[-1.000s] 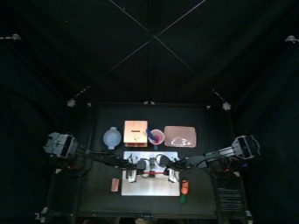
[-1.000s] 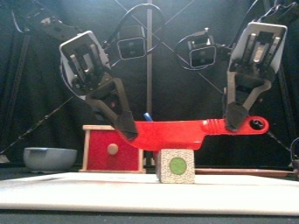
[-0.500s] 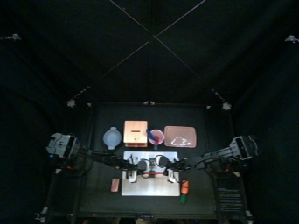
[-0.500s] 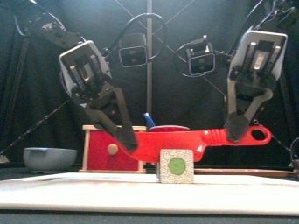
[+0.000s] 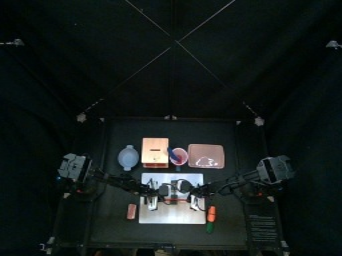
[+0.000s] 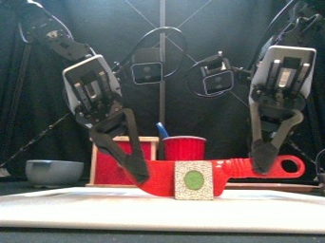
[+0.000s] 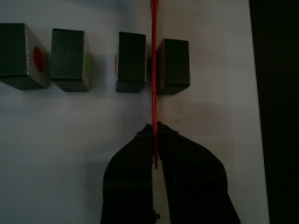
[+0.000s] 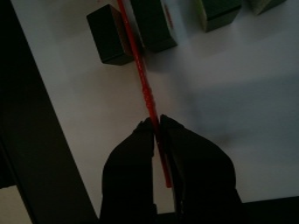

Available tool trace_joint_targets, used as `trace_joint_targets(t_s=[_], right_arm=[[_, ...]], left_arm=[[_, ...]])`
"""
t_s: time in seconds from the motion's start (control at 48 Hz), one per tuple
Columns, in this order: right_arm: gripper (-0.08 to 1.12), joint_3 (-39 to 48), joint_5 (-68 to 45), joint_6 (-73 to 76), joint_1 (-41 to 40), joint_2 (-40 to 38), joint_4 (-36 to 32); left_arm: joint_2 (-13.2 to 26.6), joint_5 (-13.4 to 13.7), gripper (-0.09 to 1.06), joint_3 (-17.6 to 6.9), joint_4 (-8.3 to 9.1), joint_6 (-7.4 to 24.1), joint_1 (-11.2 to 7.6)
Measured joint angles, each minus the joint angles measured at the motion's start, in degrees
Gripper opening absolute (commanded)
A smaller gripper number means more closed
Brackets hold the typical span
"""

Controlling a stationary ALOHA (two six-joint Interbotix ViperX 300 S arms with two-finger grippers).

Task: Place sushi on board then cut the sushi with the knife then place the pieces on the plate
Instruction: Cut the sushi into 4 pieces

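A red toy knife [image 6: 235, 169] lies level and low over the white cutting board [image 6: 76, 207], held at both ends. My left gripper [image 6: 136, 172] is shut on its blade tip and my right gripper [image 6: 263, 165] is shut on it near the handle. The sushi roll's end block [image 6: 193, 178] stands in front of the blade. In the left wrist view the knife [image 7: 153, 79] runs down between two of the several dark green sushi blocks [image 7: 131, 61]. The right wrist view shows the knife [image 8: 138, 79] beside the end block [image 8: 111, 39].
Behind the board stand the blue-grey bowl [image 5: 127, 156], the wooden box [image 5: 156, 151], the red cup [image 5: 179, 156] with a blue knife [image 6: 162, 130], and the pink tray [image 5: 206, 156]. Small orange toys [image 5: 132, 211] [image 5: 211, 213] lie at the board's two sides.
Both grippers have come down together, lowering the red knife from above the sushi to between its blocks near the board.
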Motion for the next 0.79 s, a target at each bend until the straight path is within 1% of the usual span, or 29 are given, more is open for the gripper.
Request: trace_joint_targets(t_s=[0.125,0.208,0.458,0.625,0.792], right_arm=[[0.32,-0.2,0.0,-0.1,1.0,0.0,1.1],[0.32,-0.2,0.0,-0.1,1.3,0.0,1.3],[0.32,-0.5,0.0,-0.1,1.3,-0.6,0.9],[0.32,-0.3,0.0,0.0,1.2,-2.7,0.1],[0.32,-0.2,0.4,0.0,1.0,-6.4,-0.4]], left_arm=[[0.0,0.0,0.36,-0.1,-1.32,0.1,-0.88],[0.0,-0.1,0.36,-0.2,-1.76,0.0,-1.23],[-0.5,-0.2,0.39,0.0,-1.85,0.1,-1.32],[-3.0,-0.2,0.48,0.4,-2.02,0.0,-1.32],[-6.2,1.1,0.56,0.7,-2.02,0.2,-1.32]])
